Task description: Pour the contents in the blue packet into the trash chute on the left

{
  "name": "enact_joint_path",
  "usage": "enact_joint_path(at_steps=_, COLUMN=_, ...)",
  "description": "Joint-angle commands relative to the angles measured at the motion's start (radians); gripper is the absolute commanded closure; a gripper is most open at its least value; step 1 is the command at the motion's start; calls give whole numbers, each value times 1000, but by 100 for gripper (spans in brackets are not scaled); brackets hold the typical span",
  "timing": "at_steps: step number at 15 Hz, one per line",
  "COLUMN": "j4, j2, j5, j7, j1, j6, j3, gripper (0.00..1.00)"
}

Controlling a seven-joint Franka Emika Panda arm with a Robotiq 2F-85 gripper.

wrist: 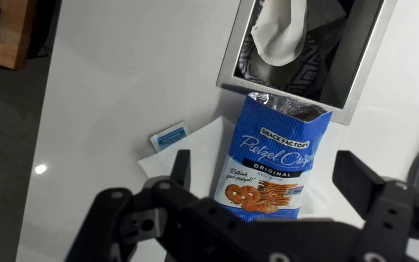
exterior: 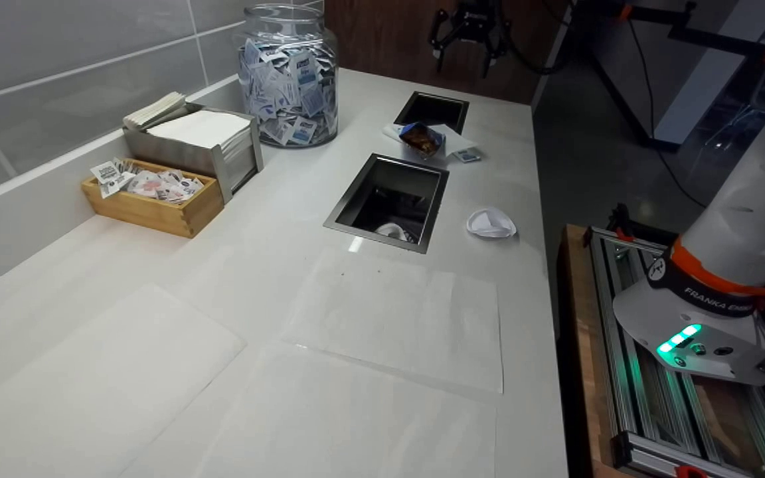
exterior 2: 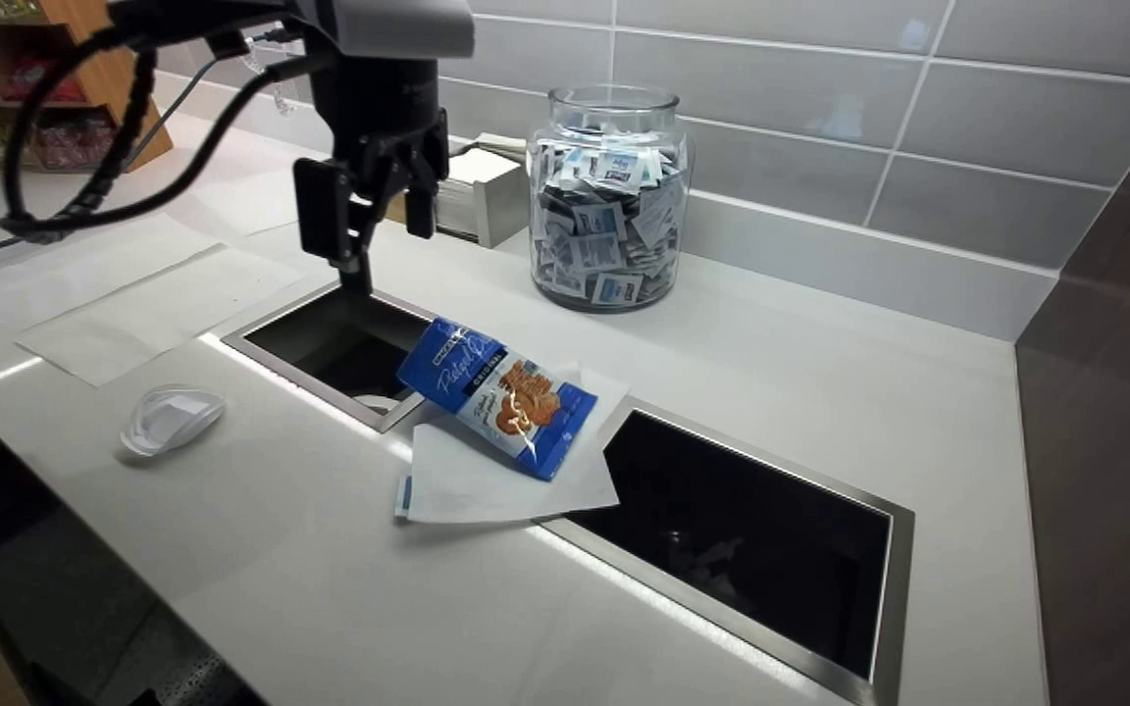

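Note:
The blue packet is a pretzel bag in both exterior views. It lies on a white napkin between two counter openings. In the wrist view the packet has its torn mouth, silver-lined, at the edge of the trash chute's steel frame; I cannot tell if they touch. Brown contents show in the mouth in an exterior view. The chute has crumpled white paper inside; its frame shows too. My gripper is open and empty, raised above the counter. Its fingers appear either side of the packet.
A second opening lies beyond the packet. A white scrap and a small wipe sachet lie nearby. A glass jar of sachets, a napkin holder and a wooden box stand along the wall. Paper sheets cover the counter.

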Motion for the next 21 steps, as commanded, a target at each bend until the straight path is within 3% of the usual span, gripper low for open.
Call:
enact_joint_path(at_steps=1, j4=151, j2=157, j5=64, j7=19, j1=18, j6=-39, j3=-17, gripper=0)
enact_joint_path(at_steps=2, j4=66, j2=78, j5=21, j7=7, j1=22, j6=-3, j3=-19, gripper=0)
enact_joint_path(at_steps=6, j4=136, j2=156, j5=41, j7=8, j1=27, j6=-6, j3=-21, gripper=0)
enact_joint_path(at_steps=9, j4=184, j2=233, j5=62, j7=81, j1=11, j6=63, j3=-45, gripper=0)
enact_joint_path(at_steps=15, j4=235, j2=368, j5=74, j7=85, j1=12, j6=157, j3=-56, gripper=0)
enact_joint_path(at_steps=21, j4=283, j2=435, j5=137, j7=2, j1=-5, j6=110, j3=-33, gripper=0)
